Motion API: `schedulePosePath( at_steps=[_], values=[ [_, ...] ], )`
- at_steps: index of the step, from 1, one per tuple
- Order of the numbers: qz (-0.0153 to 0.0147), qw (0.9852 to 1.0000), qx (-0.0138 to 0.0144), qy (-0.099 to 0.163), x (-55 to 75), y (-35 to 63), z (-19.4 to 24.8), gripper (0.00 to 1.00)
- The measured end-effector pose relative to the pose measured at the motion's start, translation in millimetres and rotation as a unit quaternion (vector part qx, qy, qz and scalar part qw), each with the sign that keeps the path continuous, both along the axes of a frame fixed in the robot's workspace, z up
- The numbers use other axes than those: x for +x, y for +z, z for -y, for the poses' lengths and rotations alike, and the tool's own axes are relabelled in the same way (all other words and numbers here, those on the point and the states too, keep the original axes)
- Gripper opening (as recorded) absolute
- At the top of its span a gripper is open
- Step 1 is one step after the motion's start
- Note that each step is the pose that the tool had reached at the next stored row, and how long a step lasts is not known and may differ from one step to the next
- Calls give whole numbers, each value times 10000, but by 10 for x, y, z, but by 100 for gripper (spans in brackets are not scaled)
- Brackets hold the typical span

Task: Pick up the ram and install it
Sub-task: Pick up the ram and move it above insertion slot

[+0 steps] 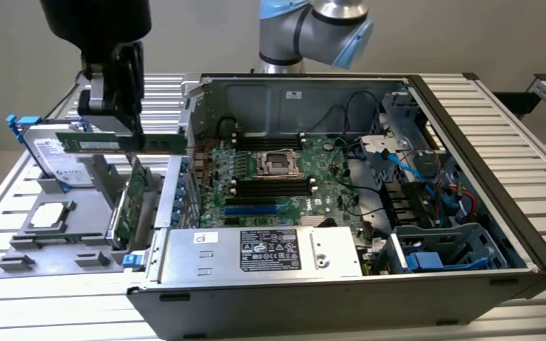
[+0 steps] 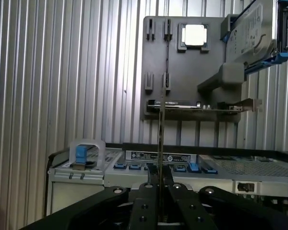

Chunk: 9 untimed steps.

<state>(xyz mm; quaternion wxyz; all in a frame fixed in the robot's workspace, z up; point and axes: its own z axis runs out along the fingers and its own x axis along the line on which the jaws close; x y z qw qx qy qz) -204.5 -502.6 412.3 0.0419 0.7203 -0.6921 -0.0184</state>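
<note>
While the claw (image 1: 126, 131) clamps the ram (image 1: 164, 143) (level, just beneath it), hold the grip square and carry steadily.

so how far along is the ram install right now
Pickup looks done: the gripper is shut on the ram, lifted clear above the grey holder tray. In hand: the stick, held level just outside the computer case. Left: the install itself; the ram is not yet in any of the black motherboard slots.
</note>
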Motion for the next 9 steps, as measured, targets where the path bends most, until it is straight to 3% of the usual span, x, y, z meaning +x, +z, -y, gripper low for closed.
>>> schedulePosePath(
  at_steps=[9],
  values=[
    [0,10000,0,0,281,0,-178,14]
  ],
)
